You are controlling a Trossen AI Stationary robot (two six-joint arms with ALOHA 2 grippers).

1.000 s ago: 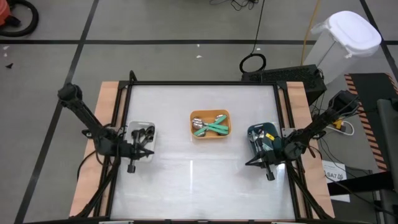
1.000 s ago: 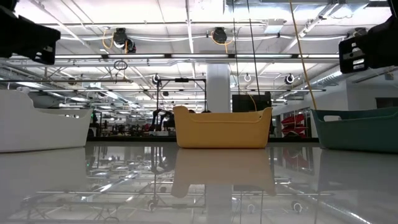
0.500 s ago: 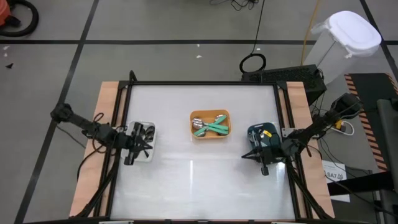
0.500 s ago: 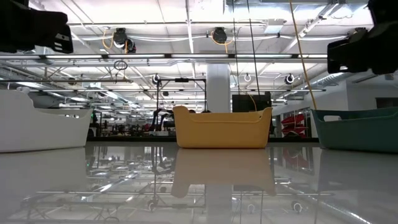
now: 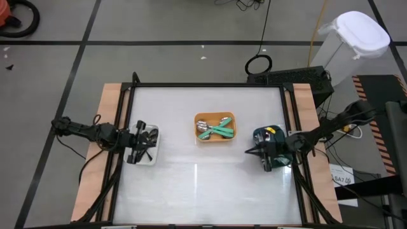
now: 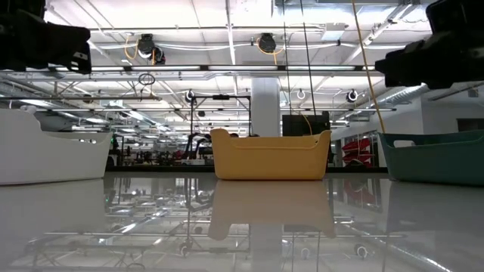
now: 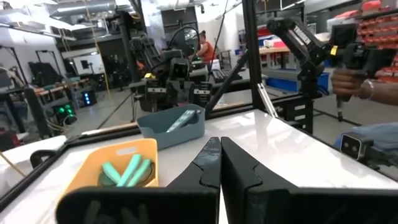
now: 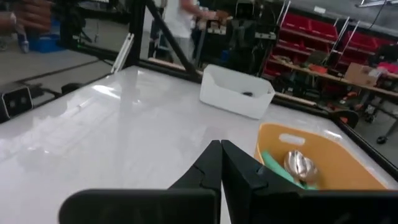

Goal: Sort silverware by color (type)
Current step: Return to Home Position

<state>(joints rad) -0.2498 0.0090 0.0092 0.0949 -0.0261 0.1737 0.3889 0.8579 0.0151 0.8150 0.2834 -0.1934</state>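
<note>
High view: the silverware (image 5: 215, 130) lies in the orange bin (image 5: 214, 115) at centre. The left gripper (image 5: 147, 141) sits over the white bin (image 5: 147, 160) and the right gripper (image 5: 249, 151) by the teal bin (image 5: 267, 131).

Low view: the arms hang in the upper corners.

Wrist views: both grippers are closed and empty. Each should probably lift clear of its bin before pulling back.

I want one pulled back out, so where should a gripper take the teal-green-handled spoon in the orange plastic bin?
Grip the teal-green-handled spoon across the middle of its handle, coming straight down from above. It lies low in the orange plastic bin, whose walls block any sideways approach, and its rounded head would likely slip.
</note>
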